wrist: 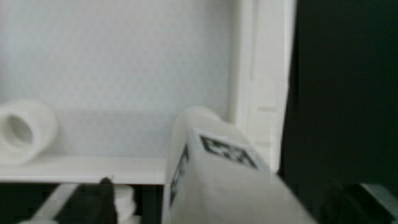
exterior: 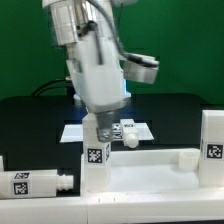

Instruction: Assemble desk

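The gripper (exterior: 100,128) points straight down over an upright leg (exterior: 95,165). In the wrist view its dark fingers (wrist: 86,205) stand wide on either side of the leg (wrist: 222,160), with a gap showing on each side, so it is open. The leg stands at the end of the tabletop (exterior: 150,175) toward the exterior view's left. A second leg (exterior: 30,184) lies just beside it, further left. A third leg (exterior: 212,148) stands upright at the right. The marker board (exterior: 75,131) lies behind on the black table (exterior: 30,120).
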Robot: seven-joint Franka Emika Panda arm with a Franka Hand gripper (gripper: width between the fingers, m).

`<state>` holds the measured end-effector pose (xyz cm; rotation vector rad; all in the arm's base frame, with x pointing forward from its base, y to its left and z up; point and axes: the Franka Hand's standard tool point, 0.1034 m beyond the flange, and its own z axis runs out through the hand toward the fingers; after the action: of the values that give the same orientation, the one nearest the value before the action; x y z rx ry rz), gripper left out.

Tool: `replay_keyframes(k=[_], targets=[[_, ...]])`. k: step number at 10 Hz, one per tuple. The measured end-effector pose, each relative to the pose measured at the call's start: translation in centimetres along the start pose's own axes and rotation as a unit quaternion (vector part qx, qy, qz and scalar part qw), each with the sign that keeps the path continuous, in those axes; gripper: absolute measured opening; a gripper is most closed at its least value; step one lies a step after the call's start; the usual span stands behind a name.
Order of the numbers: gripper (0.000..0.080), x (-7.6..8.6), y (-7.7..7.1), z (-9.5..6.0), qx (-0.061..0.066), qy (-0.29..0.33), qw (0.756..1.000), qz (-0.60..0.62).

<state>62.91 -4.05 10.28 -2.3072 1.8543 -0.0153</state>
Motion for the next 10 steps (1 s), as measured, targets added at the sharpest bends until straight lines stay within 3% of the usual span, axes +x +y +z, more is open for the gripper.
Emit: replay_keyframes(k=[1, 4, 5, 6, 7, 8, 9, 10], targets=[[0.0634, -0.62, 0.18, 0.09, -0.01, -0.014, 0.993, -0.115], [0.0648, -0.41, 0.16, 0.05, -0.007, -0.014, 0.977, -0.212], [0.0648, -0.14, 0.14, -0.13, -0.015, -0.011, 0.957, -0.289], [0.0648, 0.33, -0.34, -0.55, -0.032, 0.002, 0.916, -0.4], [0.0648, 0.07, -0.37, -0.39, -0.042, 0.007, 0.892, -0.451], [0.0622, 0.1, -0.33, -0.36, -0.04, 0.006, 0.9, -0.434], [0.045, 0.19, -0.31, -0.38, -0.04, 0.006, 0.9, -0.433], [0.045, 0.17, -0.32, -0.38, -0.04, 0.006, 0.901, -0.432]])
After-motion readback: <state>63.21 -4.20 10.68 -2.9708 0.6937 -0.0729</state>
